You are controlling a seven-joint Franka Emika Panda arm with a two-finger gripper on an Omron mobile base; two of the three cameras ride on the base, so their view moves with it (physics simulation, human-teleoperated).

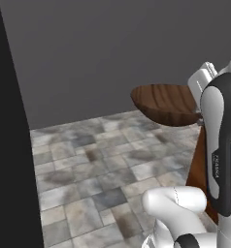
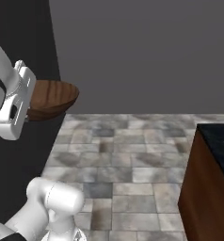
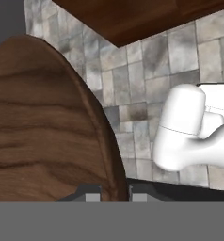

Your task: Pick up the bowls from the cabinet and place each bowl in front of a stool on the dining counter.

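Gripping wooden bowl [image 1: 167, 103] — pincer [image 3: 112, 196], dining counter [image 2: 211, 188] beside

A dark brown wood-grained bowl [image 1: 167, 103] is hanging in the air at the centre right of the frame, tilted a little, its right edge passing behind the white arm [image 1: 219, 140]. Grey stone floor tiles [image 1: 98, 169] are spreading across the lower half. A grey wall [image 1: 112, 53] is filling the top, and a black panel [image 1: 10, 145] is running down the left edge.

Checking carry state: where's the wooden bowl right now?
The wooden bowl is held in the gripper by its rim, up over the tiled floor, left of the dining counter.
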